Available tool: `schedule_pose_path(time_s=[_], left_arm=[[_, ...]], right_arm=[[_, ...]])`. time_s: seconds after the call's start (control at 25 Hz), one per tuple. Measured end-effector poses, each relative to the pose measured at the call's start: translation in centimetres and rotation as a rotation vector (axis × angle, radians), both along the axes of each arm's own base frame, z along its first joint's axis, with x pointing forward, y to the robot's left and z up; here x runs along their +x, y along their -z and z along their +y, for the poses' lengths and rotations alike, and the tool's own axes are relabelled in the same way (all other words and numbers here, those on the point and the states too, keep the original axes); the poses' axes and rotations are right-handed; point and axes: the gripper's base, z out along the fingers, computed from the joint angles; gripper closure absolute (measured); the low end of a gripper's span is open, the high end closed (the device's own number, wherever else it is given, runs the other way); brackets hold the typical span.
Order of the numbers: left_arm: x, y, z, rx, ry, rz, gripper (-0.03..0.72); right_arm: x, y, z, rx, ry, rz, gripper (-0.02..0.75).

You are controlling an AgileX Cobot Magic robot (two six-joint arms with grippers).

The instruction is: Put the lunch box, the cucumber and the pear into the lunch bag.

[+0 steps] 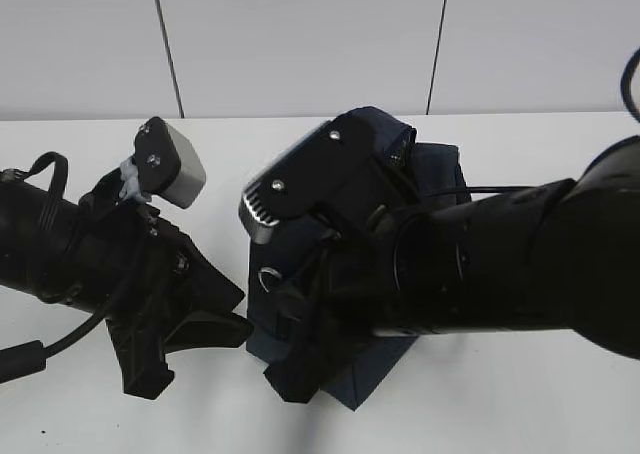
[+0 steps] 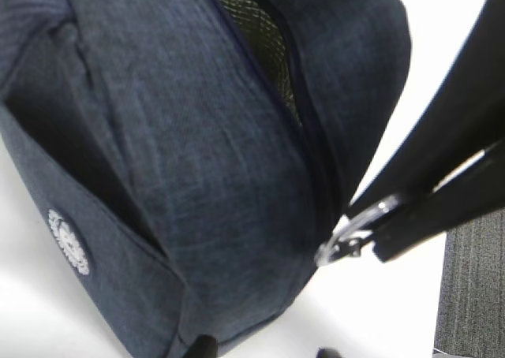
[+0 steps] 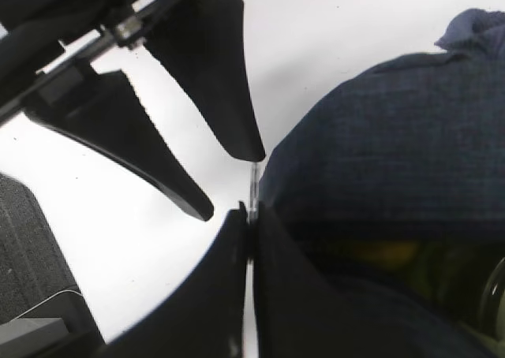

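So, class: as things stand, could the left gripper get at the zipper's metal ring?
Probably not cleanly: the right gripper is already shut on the metal ring, though the left gripper hangs open right beside it.

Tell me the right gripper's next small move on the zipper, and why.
Probably keep drawing the ring pull along the zipper track. The right gripper is shut on it, and the lunch bag shows only a narrow gap onto its lining.
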Motion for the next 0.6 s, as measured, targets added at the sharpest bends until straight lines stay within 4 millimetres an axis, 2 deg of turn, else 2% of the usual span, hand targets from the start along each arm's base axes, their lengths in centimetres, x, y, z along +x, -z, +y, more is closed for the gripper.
schedule_pose_path(time_s=[0.28, 0.6], left_arm=[[0.01, -0.07, -0.06, -0.012, -0.008, 0.006, 0.445], [0.04, -0.12, -0.11, -0.020, -0.010, 0.004, 0.445]], right_arm=[[0.34, -0.72, 0.00, -0.077, -0.037, -0.038, 0.732], [1.06, -0.98, -0.79, -0.151, 0.046, -0.081, 0.732]])
